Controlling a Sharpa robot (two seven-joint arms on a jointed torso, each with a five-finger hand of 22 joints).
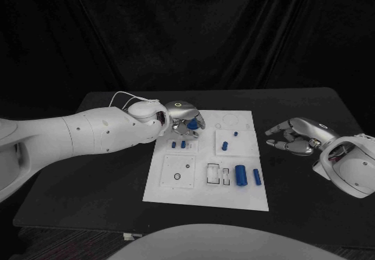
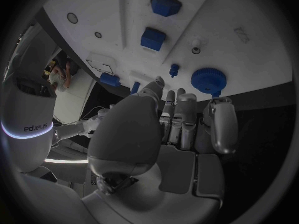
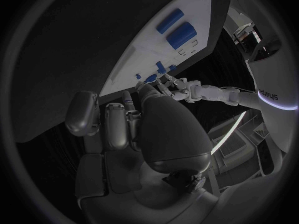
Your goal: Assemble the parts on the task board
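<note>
The left hand (image 1: 184,119) hovers over the task board's (image 1: 242,195) far left corner beside a round blue part (image 2: 209,80) (grasp unclear), likely positioning it, while the right hand (image 1: 297,135) waits curled and empty off the board above the desk (image 1: 86,189).

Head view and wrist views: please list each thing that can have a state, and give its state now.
left hand: over the board's far left part, at a blue part; a grip cannot be told
right hand: off the board, over the table, fingers curled, holds nothing
task board: flat on the table
blue gear: on the board, near the left hand's fingertips
two blue cylinders: lying on the board
</note>
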